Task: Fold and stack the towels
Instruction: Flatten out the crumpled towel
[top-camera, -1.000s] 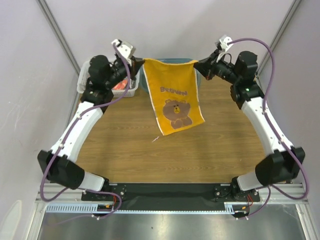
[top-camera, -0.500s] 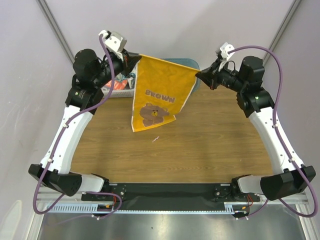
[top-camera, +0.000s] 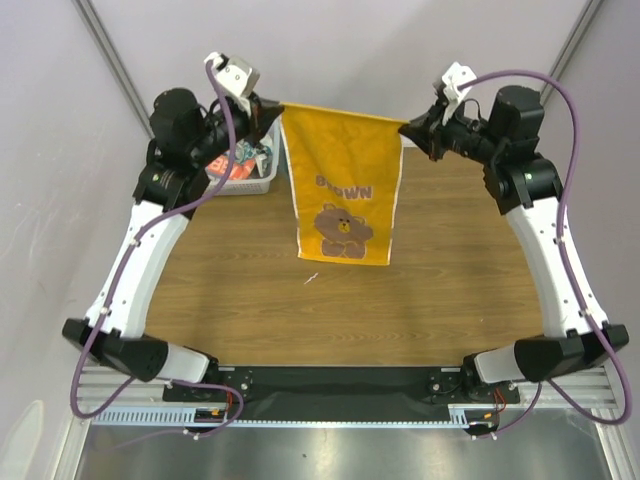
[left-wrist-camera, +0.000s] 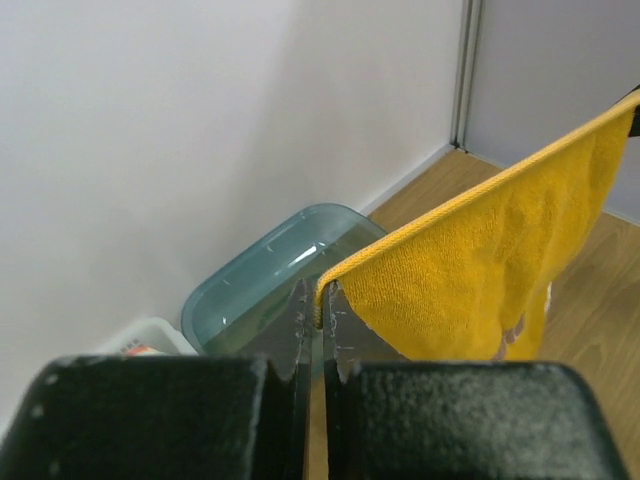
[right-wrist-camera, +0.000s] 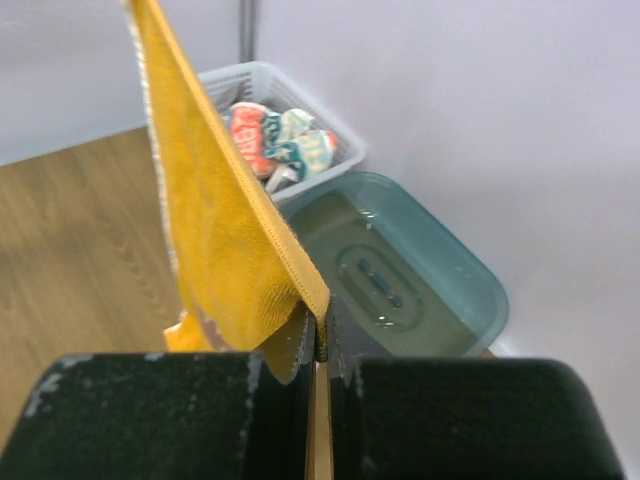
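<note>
Towel (top-camera: 343, 185) yellow, hanging spread above desk (top-camera: 220, 285) | left pincer (top-camera: 279, 110) pinching one top corner | right pincer (top-camera: 406, 125) pinching the other

Towel (top-camera: 343, 190): yellow-orange, printed with "BROWN" and a bear; hung flat above the wooden table (top-camera: 250, 300), top edge taut.
Left gripper (top-camera: 272, 112): clamped on the towel's upper left corner.
Right gripper (top-camera: 410, 127): clamped on the upper right corner.
Basket (top-camera: 243, 178): white lattice, far left, colourful cloth inside.

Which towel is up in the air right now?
The yellow bear towel, stretched between left tool and right tool; the printed towel sits crumpled in the white basket.
</note>
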